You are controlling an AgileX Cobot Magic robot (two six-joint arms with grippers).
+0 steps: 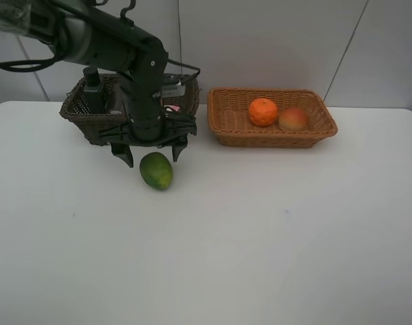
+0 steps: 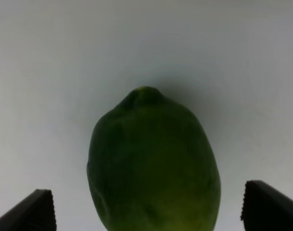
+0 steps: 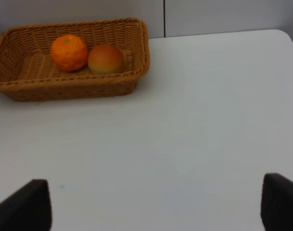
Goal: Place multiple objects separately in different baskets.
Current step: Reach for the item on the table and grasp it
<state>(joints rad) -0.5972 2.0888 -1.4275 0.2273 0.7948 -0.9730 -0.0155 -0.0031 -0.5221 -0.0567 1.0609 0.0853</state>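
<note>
Dark basket (image 1: 80, 112) at back left, a black-capped bottle (image 1: 93, 87) standing in it. Left gripper (image 1: 151, 152) in front of that basket, jaws wide, low over the table (image 1: 260, 237). Green fruit (image 1: 156, 170) lies on the table between the fingers (image 2: 33, 211), untouched. Tan basket (image 1: 226, 132) to the right holds the orange (image 1: 263, 112) and red-yellow fruit (image 1: 293, 119), touching. Right gripper (image 3: 156, 207) spread wide, empty, over bare table.

Left arm (image 1: 134, 74) covers most of the dark basket (image 1: 80, 112); contents behind the left gripper (image 1: 151, 152) mostly hidden, only a black cap (image 1: 93, 76) and a pink bit (image 1: 172, 107) show. Green fruit (image 2: 153, 163) between the fingers is cut off by the left wrist frame edge. Right gripper (image 3: 156, 202) fingertips are cropped too.
</note>
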